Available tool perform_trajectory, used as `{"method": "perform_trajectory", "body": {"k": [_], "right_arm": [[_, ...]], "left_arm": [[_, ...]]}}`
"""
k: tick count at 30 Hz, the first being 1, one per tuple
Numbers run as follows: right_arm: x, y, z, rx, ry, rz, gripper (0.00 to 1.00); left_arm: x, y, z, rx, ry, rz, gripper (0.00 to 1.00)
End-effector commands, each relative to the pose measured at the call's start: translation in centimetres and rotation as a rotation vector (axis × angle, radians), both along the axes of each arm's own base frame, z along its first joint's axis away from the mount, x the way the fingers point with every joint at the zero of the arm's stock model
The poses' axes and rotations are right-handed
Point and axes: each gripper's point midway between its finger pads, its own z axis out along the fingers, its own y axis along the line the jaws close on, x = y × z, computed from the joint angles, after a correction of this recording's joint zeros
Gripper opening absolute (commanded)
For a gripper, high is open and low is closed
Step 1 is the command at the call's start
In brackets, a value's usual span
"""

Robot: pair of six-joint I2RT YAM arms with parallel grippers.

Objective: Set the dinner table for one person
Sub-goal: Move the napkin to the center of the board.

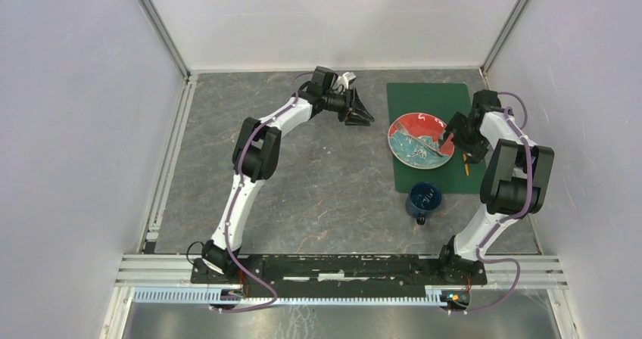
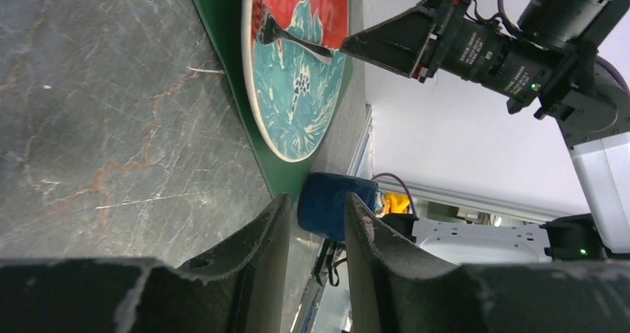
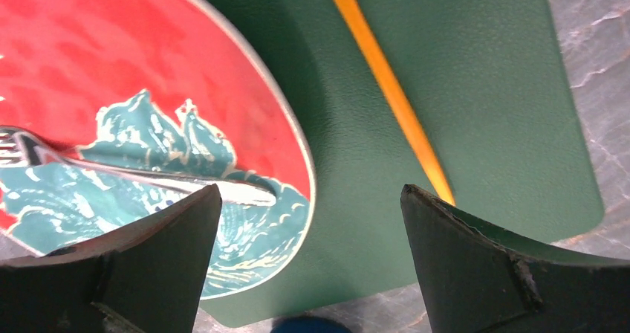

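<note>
fork (image 3: 148, 175) on plate (image 1: 412, 127) on placemat (image 1: 424, 97), mug (image 1: 422, 200) before placemat, on dinner table (image 1: 325, 180)

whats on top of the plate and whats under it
A silver fork lies across the plate. Under the plate is the green placemat, on the dinner table. The mat's part beneath the plate is covered, so unseen.

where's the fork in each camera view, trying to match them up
Top external: the fork lies across the plate, right of centre, on the green placemat.
Left wrist: the fork is at top centre, on the plate.
Right wrist: the fork is at the left, crossing the plate.
Shared landmark: the red and teal plate.
</note>
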Motion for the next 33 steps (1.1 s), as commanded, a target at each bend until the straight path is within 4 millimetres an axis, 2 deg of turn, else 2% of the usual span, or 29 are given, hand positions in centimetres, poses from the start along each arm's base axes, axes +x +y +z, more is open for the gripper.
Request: {"method": "perform_trajectory", "body": {"k": [1,5,15,25,31,33], "right_arm": [[2.3,0.6,2.2,0.029,-0.182,0.034,0.98],[3.1,1.1,2.5,0.049,-0.257,0.04,0.95],[2.8,1.7,0.7,0.16,-0.342,0.005,0.8],[4.1,1.1,2.2,0.145,-0.418,0.009,0.48],[4.3,1.2,1.9,0.151,-0.432,0.003,0.42],[4.2,1.0,1.7,0.144,-0.436,0.001,0.37]], "left_arm": [[0.3,0.5,3.7,-0.02,-0.113,-0.003,0.4],[0.3,0.8,3.3,0.006,-0.122,0.001,0.4],[0.9,2.0,2.9,0.051,-0.138,0.027,0.4],[1.3,2.6,2.1,0.079,-0.132,0.044,0.4],[1.3,2.7,1.7,0.082,-0.127,0.043,0.4],[1.4,2.8,1.7,0.086,-0.128,0.045,0.4]]}}
